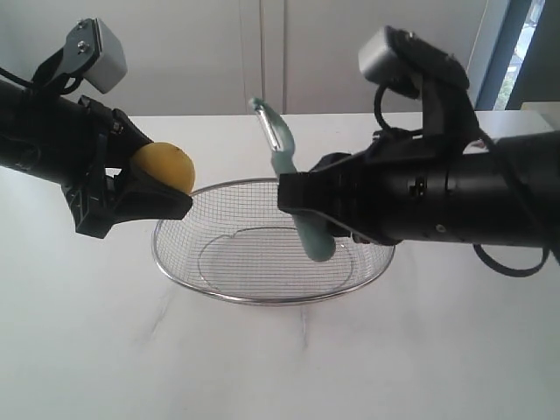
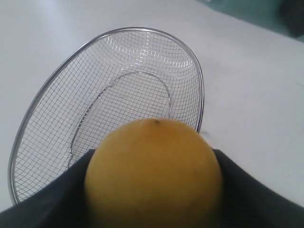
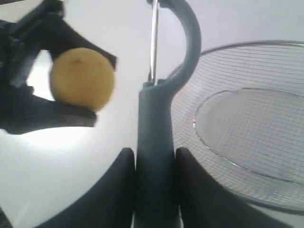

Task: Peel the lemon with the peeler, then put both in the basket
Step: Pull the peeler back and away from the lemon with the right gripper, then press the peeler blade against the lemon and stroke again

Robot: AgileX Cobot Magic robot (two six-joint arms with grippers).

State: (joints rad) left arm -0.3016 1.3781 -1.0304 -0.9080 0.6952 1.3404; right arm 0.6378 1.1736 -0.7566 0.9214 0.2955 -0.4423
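Observation:
My left gripper [image 1: 166,188] is shut on the yellow lemon [image 1: 164,166], holding it in the air just beyond the left rim of the wire mesh basket [image 1: 175,262]. In the left wrist view the lemon [image 2: 154,173] fills the space between the dark fingers, with the basket [image 2: 42,102] beneath. My right gripper [image 1: 293,197] is shut on the teal handle of the peeler [image 1: 289,171], held upright over the basket with its silver blade at the top. The right wrist view shows the peeler [image 3: 154,128] clamped between the fingers, with the lemon [image 3: 81,79] a short way to its side, apart from the blade.
The basket [image 3: 266,123] holds nothing and sits mid-table on a white marbled tabletop [image 1: 280,367]. A pale wall stands behind, with a window frame at the far right [image 1: 512,52].

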